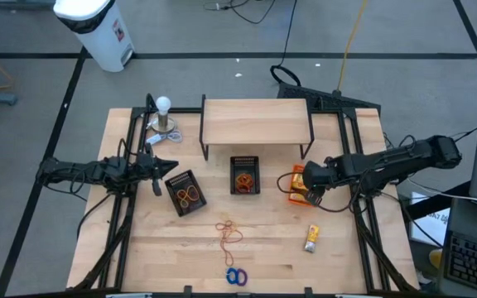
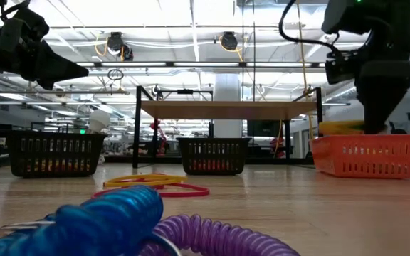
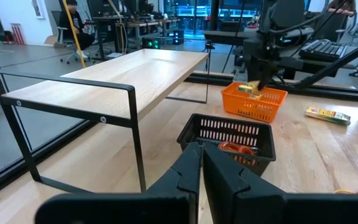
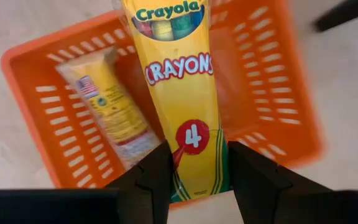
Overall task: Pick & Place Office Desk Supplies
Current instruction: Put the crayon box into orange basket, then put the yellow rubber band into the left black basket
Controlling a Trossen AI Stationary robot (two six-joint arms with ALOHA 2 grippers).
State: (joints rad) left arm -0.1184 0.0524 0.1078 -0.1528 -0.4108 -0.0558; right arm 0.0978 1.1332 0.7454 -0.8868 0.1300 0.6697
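My right gripper (image 1: 311, 190) is over the orange bin (image 1: 293, 177) at the right and is shut on a yellow crayon packet (image 4: 179, 93). A second yellow packet (image 4: 107, 106) lies flat in the bin. A third packet (image 1: 311, 238) lies on the table nearer the front. Tan and orange rubber bands (image 1: 228, 233) and blue and purple rings (image 1: 236, 276) lie on the table at front centre. My left gripper (image 1: 159, 172) is shut and empty, raised beside the left black mesh bin (image 1: 186, 192). My right gripper pinches the crayon packet's near end (image 4: 194, 177) between its two fingers (image 4: 151, 177), one on each long edge. The fingers point down from above, across the packet. The packet sticks out sideways from them, about level, over the orange bin's rim; whether its far end touches the bin, I cannot tell.
A wooden shelf on black legs (image 1: 255, 122) stands at the back centre. A second black mesh bin (image 1: 244, 175) with orange bands stands in front of it. A white bulb-shaped object (image 1: 164, 112) stands at the back left. Bare table lies at front left and front right.
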